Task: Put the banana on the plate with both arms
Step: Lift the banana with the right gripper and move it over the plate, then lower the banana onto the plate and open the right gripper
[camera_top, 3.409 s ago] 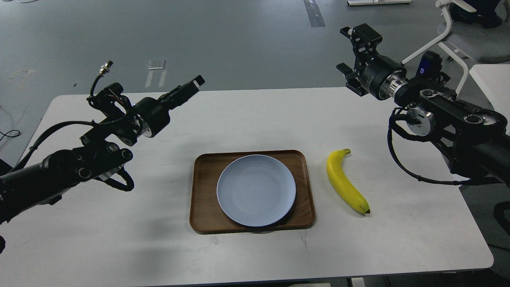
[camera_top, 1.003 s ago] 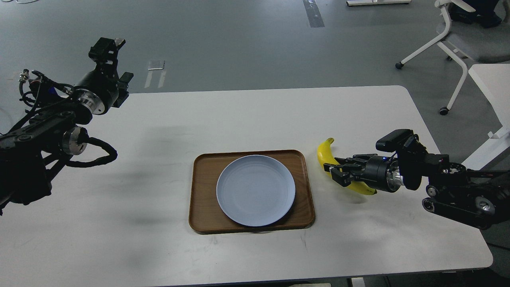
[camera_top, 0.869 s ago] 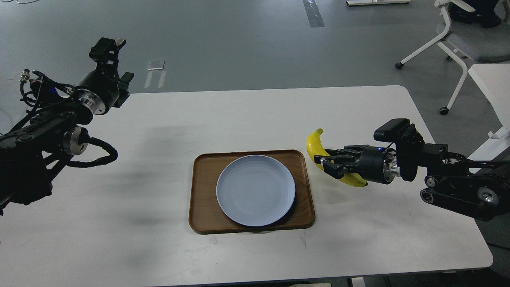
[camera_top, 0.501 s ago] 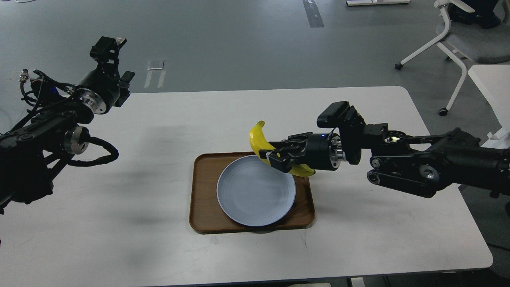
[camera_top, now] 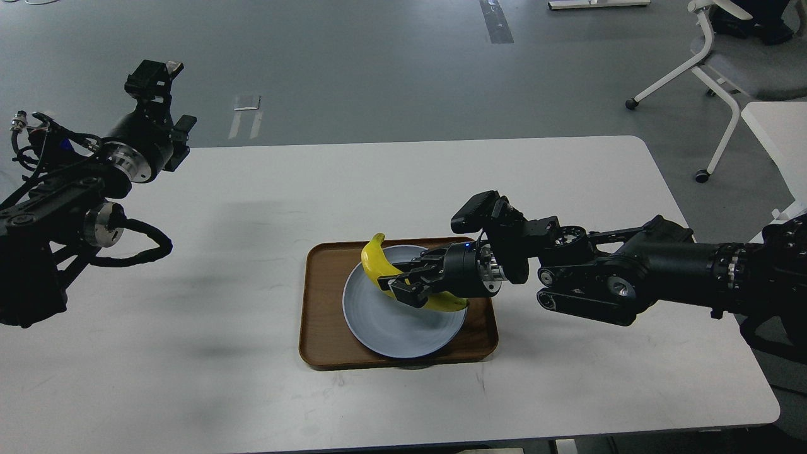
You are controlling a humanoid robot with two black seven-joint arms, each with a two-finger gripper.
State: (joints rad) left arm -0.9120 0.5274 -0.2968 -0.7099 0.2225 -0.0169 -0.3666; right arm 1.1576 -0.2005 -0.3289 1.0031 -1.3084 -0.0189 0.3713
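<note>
The yellow banana (camera_top: 376, 265) is held over the pale blue plate (camera_top: 391, 325), stem end up and to the left. My right gripper (camera_top: 403, 284) reaches in from the right and is shut on the banana's middle, above the plate. I cannot tell if the banana touches the plate. My left gripper (camera_top: 151, 72) is raised at the far left, beyond the table's back left edge, away from the plate. Its fingers point forward and cannot be told apart.
The plate rests on a brown wooden tray (camera_top: 318, 315) in the middle of the white table (camera_top: 252, 391). A white office chair (camera_top: 725, 57) stands on the grey floor at the back right. Another white surface (camera_top: 778, 132) is at the right edge.
My right gripper took hold of the banana on the table right of the tray, lifted it and carried it left over the plate. My left arm swung back left.
</note>
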